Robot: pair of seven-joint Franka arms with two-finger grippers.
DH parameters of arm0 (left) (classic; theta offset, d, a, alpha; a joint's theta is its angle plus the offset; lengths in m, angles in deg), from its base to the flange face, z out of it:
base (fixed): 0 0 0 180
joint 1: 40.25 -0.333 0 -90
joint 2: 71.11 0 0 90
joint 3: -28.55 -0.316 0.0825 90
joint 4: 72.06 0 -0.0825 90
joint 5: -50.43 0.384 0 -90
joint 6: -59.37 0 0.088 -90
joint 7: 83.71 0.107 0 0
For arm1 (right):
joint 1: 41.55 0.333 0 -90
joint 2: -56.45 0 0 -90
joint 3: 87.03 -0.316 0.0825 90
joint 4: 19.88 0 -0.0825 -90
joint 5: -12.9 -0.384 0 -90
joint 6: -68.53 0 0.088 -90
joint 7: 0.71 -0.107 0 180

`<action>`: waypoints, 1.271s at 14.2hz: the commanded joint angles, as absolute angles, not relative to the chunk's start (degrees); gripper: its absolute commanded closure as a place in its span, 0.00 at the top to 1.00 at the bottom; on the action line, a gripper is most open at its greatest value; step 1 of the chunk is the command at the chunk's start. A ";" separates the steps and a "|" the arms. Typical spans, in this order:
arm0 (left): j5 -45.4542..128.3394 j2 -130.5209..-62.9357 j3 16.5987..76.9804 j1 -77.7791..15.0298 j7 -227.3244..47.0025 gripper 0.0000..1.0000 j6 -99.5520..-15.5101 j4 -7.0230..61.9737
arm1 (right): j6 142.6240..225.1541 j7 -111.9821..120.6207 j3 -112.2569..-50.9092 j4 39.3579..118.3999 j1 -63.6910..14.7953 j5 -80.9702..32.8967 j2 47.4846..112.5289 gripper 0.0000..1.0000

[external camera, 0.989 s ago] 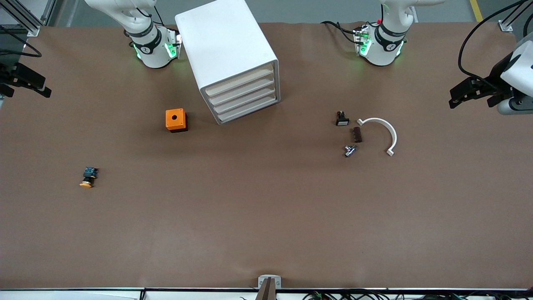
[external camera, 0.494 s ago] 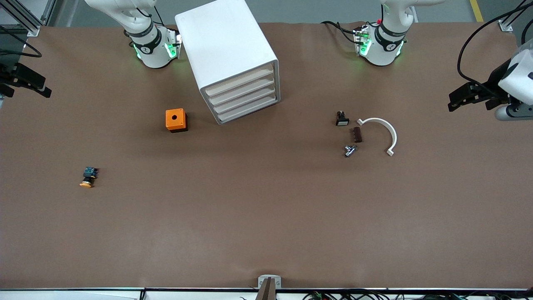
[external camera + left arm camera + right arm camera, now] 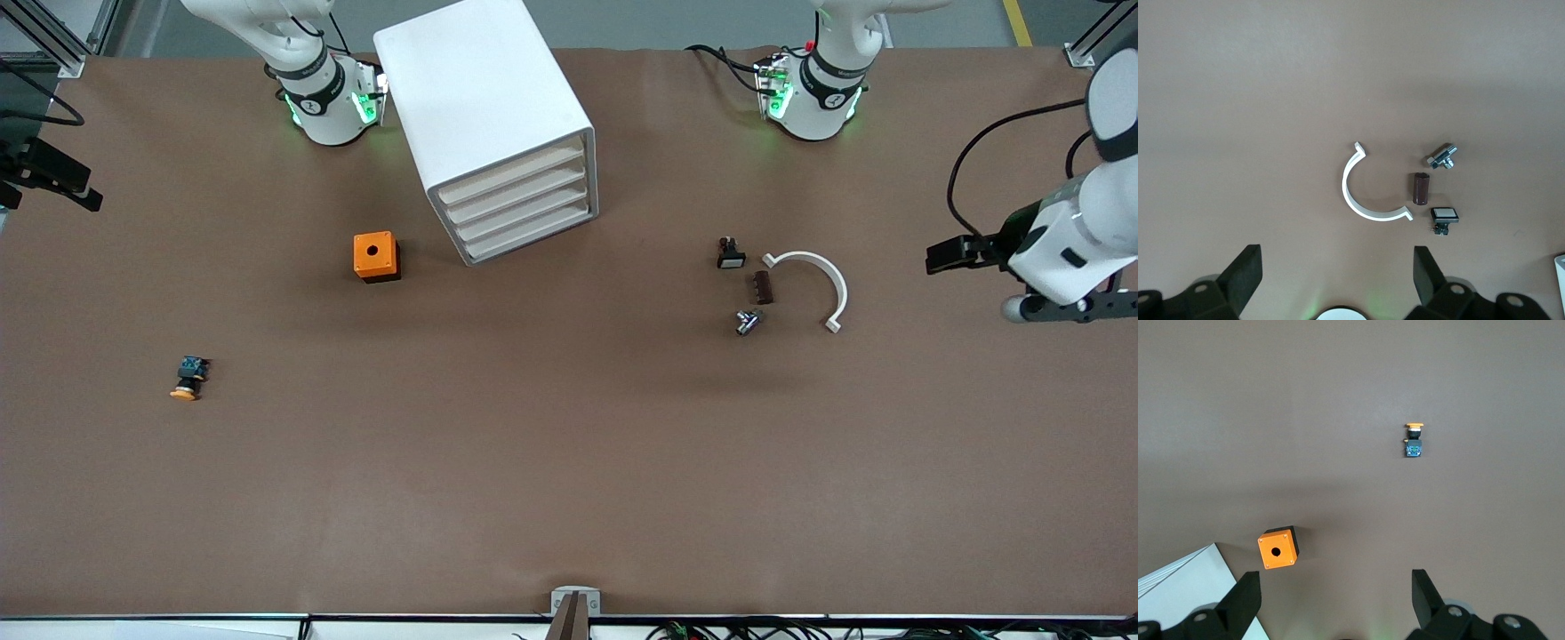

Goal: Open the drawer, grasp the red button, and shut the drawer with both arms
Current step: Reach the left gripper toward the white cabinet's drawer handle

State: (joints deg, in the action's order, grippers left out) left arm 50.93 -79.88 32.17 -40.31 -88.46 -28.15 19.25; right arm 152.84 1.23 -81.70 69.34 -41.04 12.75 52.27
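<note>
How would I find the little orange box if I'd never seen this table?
Look for the big white cabinet with four drawer fronts, standing near the robots' bases. Beside it, toward the right arm's end of the table, sits the little orange box. It is the only cube there, bright orange with one round black hole in its top; the yellow-capped button lies much nearer the front camera.

A wide table [image 3: 569, 462] covered in matte brown sheeting fills nearly the whole front view. The covering is evenly lit, with soft shadows cast on it. Along the table's top edge a strip of grey floor [image 3: 640, 22] is seen, crossed by a yellow line [image 3: 1016, 20] near one corner. Aluminium frame posts [image 3: 53, 40] are seen at the top corners. Along the edge nearest the front camera, a white rail [image 3: 178, 627] and black cables [image 3: 756, 631] are visible.
</note>
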 commanded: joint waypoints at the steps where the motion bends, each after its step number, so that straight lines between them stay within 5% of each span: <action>1: 51.05 -83.05 32.51 -39.64 -89.33 1.00 -27.29 17.94 | 154.05 1.22 -82.11 69.86 -41.55 13.60 51.53 1.00; 11: 40.86 -90.79 33.65 -28.05 -133.74 1.00 -26.94 17.32 | 153.96 1.22 -82.11 68.45 -41.37 13.60 53.73 1.00; 18: 31.21 -99.74 33.65 -19.34 -167.15 1.00 -26.50 10.30 | 155.01 1.22 -82.20 68.45 -41.11 14.30 57.50 1.00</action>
State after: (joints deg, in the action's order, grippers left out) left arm 34.61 -95.57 34.08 -20.17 -159.37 -28.13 14.83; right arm 154.35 1.17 -81.87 69.14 -41.01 13.10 55.80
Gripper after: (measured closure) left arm 0.000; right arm 0.000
